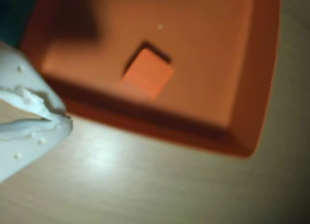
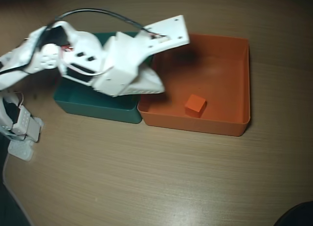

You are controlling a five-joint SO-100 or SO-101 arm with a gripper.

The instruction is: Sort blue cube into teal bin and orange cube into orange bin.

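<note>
Landmark: orange bin [image 2: 242, 84].

Nearest the wrist camera, the pincer [image 1: 65, 118] hangs over the orange bin's left wall. Its white tips look pressed together with nothing between them, so clenched on air, though the wrist view is blurred, so I'm not certain.

Orange cube [image 1: 147, 72] sits flat on the orange bin's floor, apart from all walls. That half looks done.

Teal bin [image 2: 93, 106] touches the orange bin's left wall in the overhead view. The arm covers most of it. Blue cube: not visible in either view; it could be under the arm inside the teal bin, can't tell.

Risks:
- Pincer is well above the orange bin's wall. A low sideways sweep could clip the rim and shove both bins.
- If the blue cube isn't in the teal bin, there's nothing here to locate it from.
</note>
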